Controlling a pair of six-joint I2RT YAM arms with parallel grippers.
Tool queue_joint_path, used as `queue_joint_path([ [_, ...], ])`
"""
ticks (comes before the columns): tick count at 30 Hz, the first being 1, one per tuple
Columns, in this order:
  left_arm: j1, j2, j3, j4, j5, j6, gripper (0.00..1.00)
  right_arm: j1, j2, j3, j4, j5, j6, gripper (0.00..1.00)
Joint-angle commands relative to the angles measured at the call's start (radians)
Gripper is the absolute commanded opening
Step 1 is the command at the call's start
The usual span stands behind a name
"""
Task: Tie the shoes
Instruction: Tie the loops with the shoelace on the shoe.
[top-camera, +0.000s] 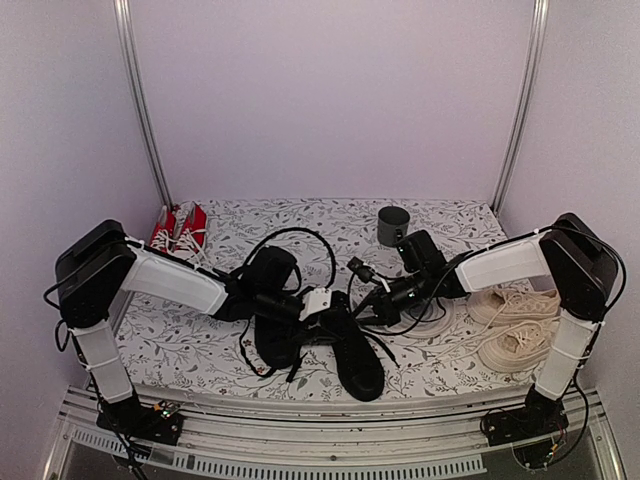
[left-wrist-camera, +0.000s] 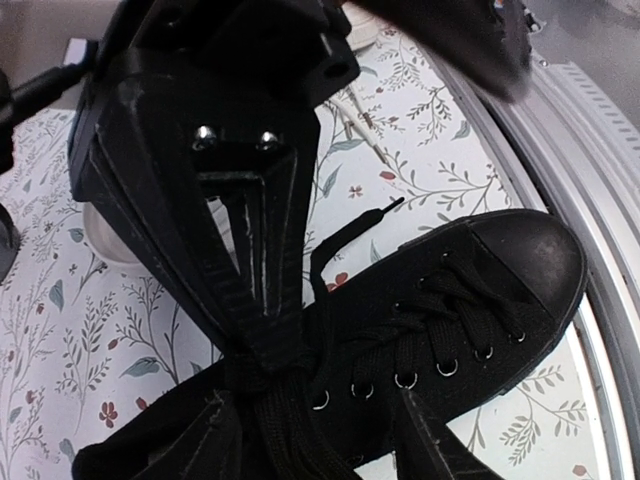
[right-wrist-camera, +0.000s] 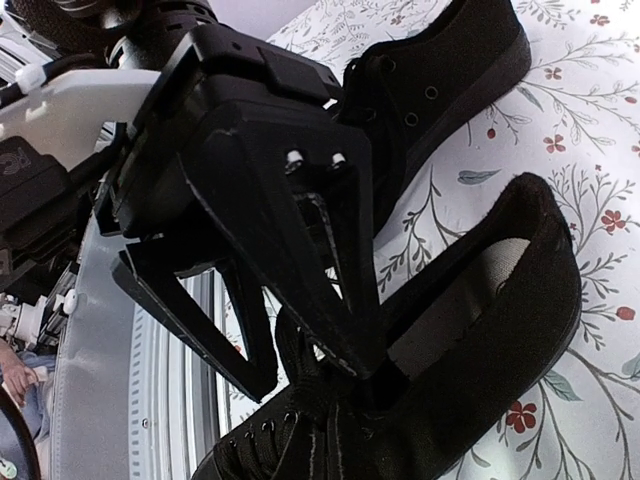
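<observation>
The tabletop (top-camera: 200, 350) is covered with a white cloth printed with grey-green sprigs and small red flowers, boxed in by plain pale lilac walls with a metal upright in each back corner and a ribbed metal rail along the near edge. The black sneakers (top-camera: 320, 335) lie side by side near the middle of the near edge, their thin laces trailing loose over the cloth. The left claw (top-camera: 335, 318) is down on the laced front of one shoe, its jaws closed together with dark lace bunched at the tips; whether it truly grips the lace I cannot tell. The right claw (top-camera: 378, 305) has its jaws apart at the laces by the open collar of a shoe. Small red-and-white sneakers (top-camera: 180, 228) sit at the back left corner, cream sneakers (top-camera: 515, 325) along the right edge, and a grey cup (top-camera: 393, 226) toward the back right.
</observation>
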Motion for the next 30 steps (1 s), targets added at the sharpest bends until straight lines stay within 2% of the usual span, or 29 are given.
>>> queue_joint_path([
  [1, -0.015, 0.015, 0.021, 0.025, -0.019, -0.012, 0.51, -0.006, -0.022, 0.004, 0.038, -0.032, 0.007, 0.02],
  [8, -0.031, 0.028, 0.012, 0.105, -0.052, -0.035, 0.46, -0.005, -0.033, 0.005, 0.005, -0.031, 0.010, 0.01],
  [11, -0.036, 0.031, 0.007, 0.131, -0.055, -0.038, 0.40, -0.006, -0.044, 0.002, -0.008, -0.025, 0.006, 0.01],
  [16, -0.038, 0.032, 0.004, 0.151, -0.057, -0.037, 0.22, -0.006, -0.070, -0.010, -0.009, -0.025, 0.012, 0.01],
  [19, -0.038, 0.029, -0.003, 0.153, -0.066, -0.034, 0.16, -0.006, -0.079, -0.014, -0.024, -0.014, 0.005, 0.01],
  [23, -0.038, 0.018, -0.020, 0.163, -0.079, -0.033, 0.01, -0.006, -0.087, -0.021, -0.048, 0.001, -0.012, 0.01],
  [30, -0.037, 0.010, -0.049, 0.239, -0.112, -0.084, 0.00, -0.006, -0.074, -0.030, -0.068, -0.001, -0.023, 0.02],
])
